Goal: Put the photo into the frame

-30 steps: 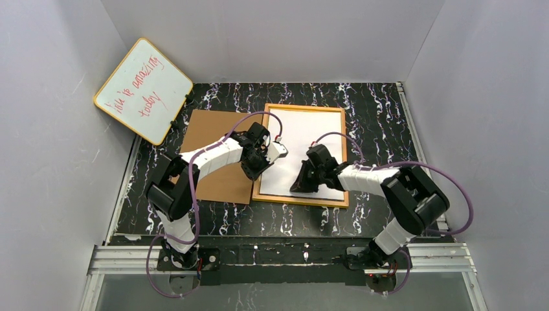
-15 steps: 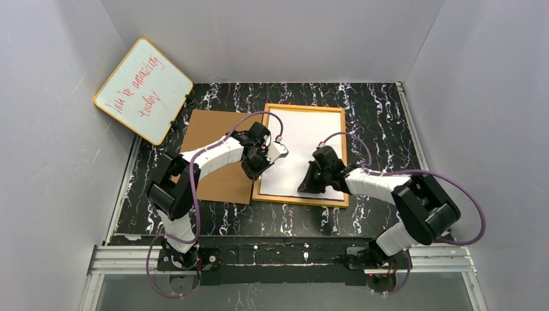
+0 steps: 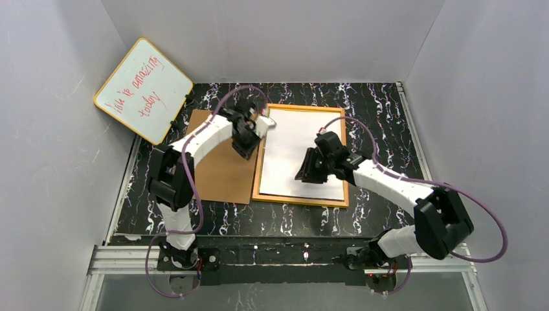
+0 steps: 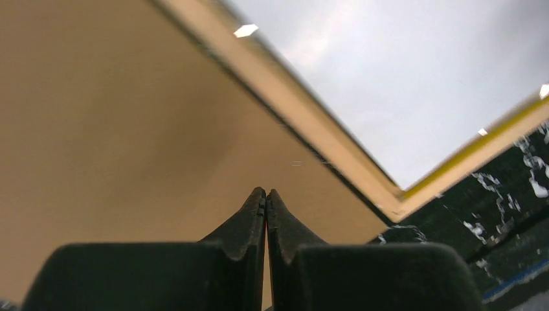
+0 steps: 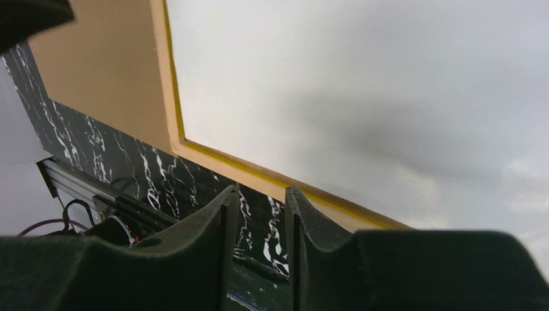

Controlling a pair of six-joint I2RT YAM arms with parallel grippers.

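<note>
Beneath the right hand (image 3: 305, 173), the photo (image 3: 299, 137) fills the frame (image 3: 301, 200).

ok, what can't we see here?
- Printed face of white rectangular paper photo: all views show its blank side.
- Photo's middle-right patch: top view, under right tool.
- Whether shut left tool touches plain brown cardboard board: left wrist, blurred.
- Thin orange-brown rectangular frame's left rail: top view, partly behind left arm.
</note>
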